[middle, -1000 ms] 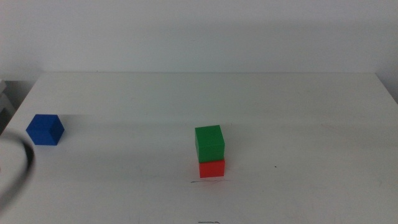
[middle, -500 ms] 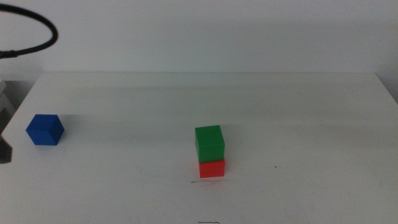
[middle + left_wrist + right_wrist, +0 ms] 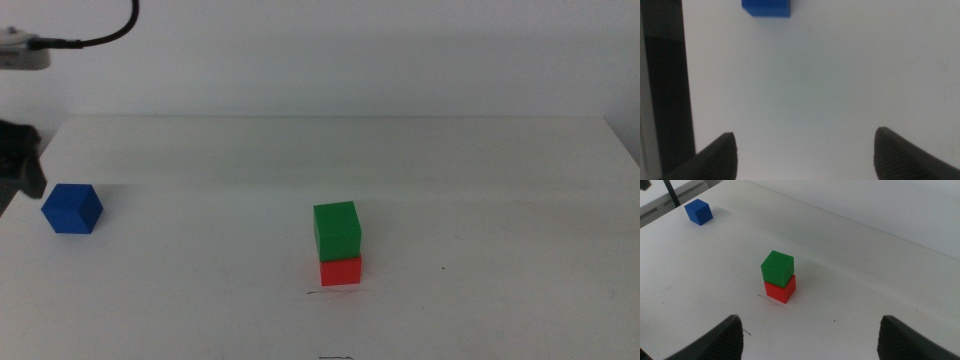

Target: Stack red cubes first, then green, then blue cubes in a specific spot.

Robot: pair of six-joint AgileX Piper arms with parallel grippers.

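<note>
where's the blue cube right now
The blue cube sits alone on the white table at the far left of the middle view, well apart from the green cube, just beside the left gripper.

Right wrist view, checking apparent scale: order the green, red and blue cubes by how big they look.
1. green cube, whole and nearer.
2. red cube, partly covered by the green one.
3. blue cube, farthest away; distance shrinks it, so true sizes may match.
</note>
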